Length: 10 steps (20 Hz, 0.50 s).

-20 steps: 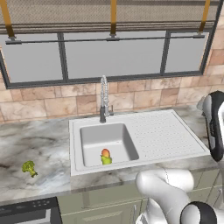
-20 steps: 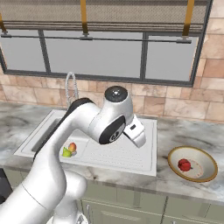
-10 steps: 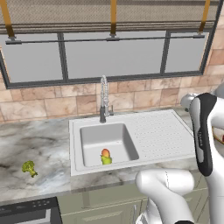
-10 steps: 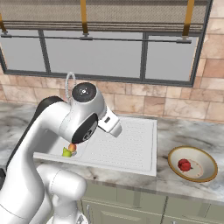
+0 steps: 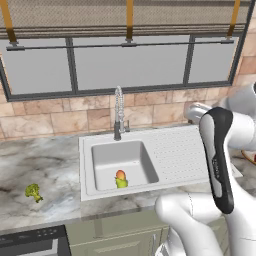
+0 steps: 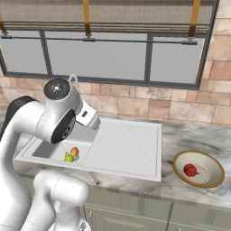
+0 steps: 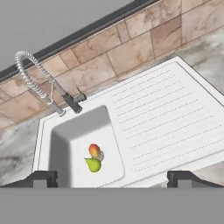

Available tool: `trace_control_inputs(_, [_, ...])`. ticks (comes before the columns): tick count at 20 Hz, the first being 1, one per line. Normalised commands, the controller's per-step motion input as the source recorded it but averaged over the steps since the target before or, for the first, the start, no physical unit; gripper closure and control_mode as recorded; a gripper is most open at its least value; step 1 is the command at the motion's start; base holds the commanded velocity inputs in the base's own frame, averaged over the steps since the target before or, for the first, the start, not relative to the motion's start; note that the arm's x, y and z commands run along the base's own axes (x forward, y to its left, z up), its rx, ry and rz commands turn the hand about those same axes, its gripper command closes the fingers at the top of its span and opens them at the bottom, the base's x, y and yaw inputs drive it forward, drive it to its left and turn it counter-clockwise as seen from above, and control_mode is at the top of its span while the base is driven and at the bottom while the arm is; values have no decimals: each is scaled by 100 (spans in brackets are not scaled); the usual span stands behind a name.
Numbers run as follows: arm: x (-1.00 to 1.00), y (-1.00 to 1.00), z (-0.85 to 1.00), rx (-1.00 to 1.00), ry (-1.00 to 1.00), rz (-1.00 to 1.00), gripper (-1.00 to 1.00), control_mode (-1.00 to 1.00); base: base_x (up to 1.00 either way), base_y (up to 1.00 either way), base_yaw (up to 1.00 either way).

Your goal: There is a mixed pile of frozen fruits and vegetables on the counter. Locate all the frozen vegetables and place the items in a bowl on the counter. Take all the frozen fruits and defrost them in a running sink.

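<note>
Two fruits lie together in the sink (image 5: 175, 150) basin: a yellow-green one (image 7: 93, 165) and an orange-red one (image 7: 94, 150), also seen as a pair (image 5: 120, 179) (image 6: 71, 154). The green broccoli (image 5: 33, 191) sits alone on the marble counter (image 5: 45, 160), far left of the sink. A small red piece (image 6: 190, 170) rests in the tan bowl (image 6: 212, 178) on the counter to the right. My gripper (image 7: 114, 178) hangs open and empty above the sink's front edge, looking down at the basin and drainboard (image 7: 166, 109).
The chrome spring-coil faucet (image 7: 39, 83) (image 5: 118, 112) stands behind the basin against the tiled wall. My white arm (image 6: 49, 122) arches over the left part of the sink. A dark appliance top (image 5: 30, 240) lies at the lower left.
The arm has swung left from the bowl side across the drainboard toward the basin. Its jaws stay open. Fruits, broccoli and bowl have not moved.
</note>
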Motion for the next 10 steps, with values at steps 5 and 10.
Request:
trace_control_inputs(5, [0, 86, 26, 0, 0, 15, -100, -100, 0, 0, 0])
trace_control_inputs(10, [-13, 92, 12, -1, 0, 17, -100, -100, 0, 0, 0])
